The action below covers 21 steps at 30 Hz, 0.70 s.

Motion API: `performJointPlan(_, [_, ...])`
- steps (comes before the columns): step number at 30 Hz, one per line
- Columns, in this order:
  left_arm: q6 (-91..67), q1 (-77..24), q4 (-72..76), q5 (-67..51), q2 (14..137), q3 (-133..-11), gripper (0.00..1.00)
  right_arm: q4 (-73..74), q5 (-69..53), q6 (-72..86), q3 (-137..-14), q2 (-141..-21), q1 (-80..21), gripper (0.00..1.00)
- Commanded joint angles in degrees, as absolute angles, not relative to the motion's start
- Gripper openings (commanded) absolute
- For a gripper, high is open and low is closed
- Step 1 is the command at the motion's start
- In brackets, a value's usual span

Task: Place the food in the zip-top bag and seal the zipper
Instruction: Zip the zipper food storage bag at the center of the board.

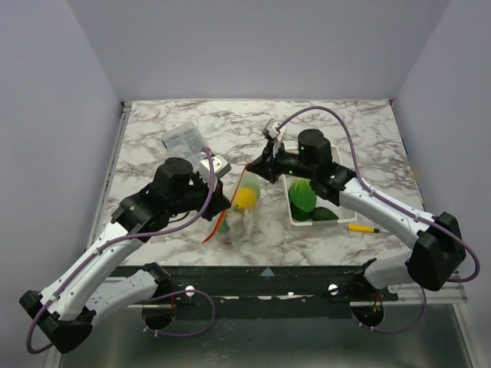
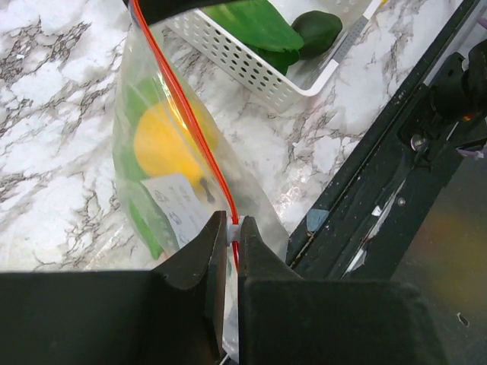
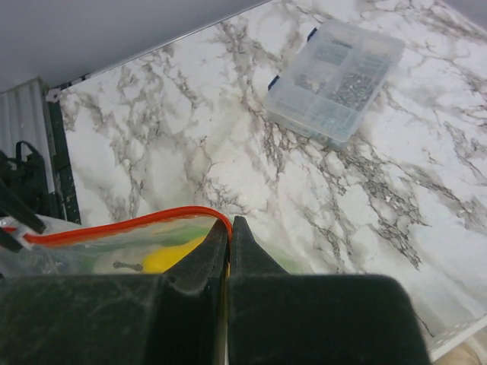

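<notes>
The zip-top bag (image 1: 247,218) hangs upright between my two grippers, with a yellow lemon-like piece (image 1: 245,199) and green pieces inside. My left gripper (image 1: 223,202) is shut on the white slider of the orange-red zipper (image 2: 186,114), partway along it. My right gripper (image 1: 255,163) is shut on the bag's far corner, at the end of the zipper (image 3: 122,226). The lemon piece shows through the bag in the left wrist view (image 2: 163,144) and the right wrist view (image 3: 163,260). A green leafy piece (image 1: 301,197) and a dark green piece (image 1: 324,214) lie in the white basket (image 1: 294,218).
A thin yellow pen-like stick (image 1: 362,228) lies right of the basket. A grey-clear compartment box (image 1: 182,138) sits at the back left, also in the right wrist view (image 3: 335,80). The table's front edge and black rail (image 2: 380,198) run close beside the bag.
</notes>
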<state>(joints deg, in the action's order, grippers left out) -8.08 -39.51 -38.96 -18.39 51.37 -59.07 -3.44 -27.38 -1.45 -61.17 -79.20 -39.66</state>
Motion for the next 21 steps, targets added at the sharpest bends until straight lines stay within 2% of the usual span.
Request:
performJointPlan(1, [-9.5,-40.3,-44.1,-17.7,47.5,-56.9,0.0,-10.8,-17.7,1.1,-62.4,-81.2,-37.5,0.0])
performJointPlan(21, [-10.9,-40.2,-53.1,-11.5,38.7,-55.4,0.0,-17.2,-17.6,5.3,-70.3,-94.2,-35.1,0.0])
